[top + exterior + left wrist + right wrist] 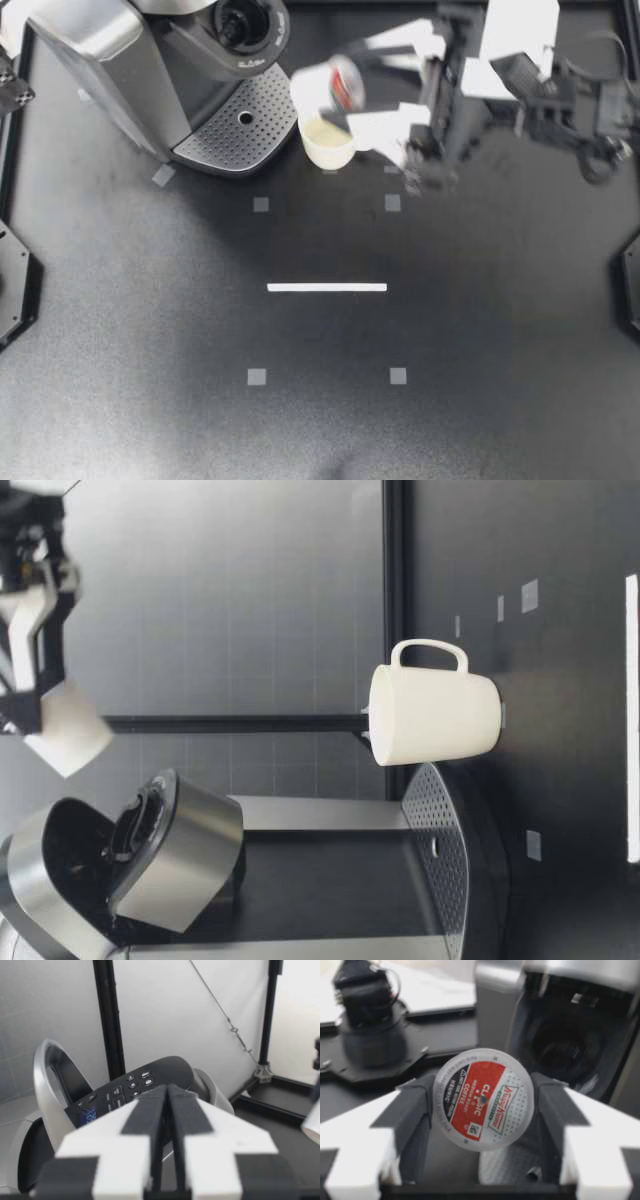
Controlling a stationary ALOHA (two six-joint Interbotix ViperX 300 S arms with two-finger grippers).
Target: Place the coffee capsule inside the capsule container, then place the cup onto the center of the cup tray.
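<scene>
Over dark tabletop (480,400), right tool (340,90) blurs; wrist view shows it probably clamping capsule (483,1099).

The top camera looks straight down on the table (320,420), from far. The low camera sits at table height and looks across it, near to the cup (328,142). Both wrist cameras face the machine (120,60) from close, the right one with the capsule (346,82) just before it. All four views share the machine; top and low share also the cup.
</scene>
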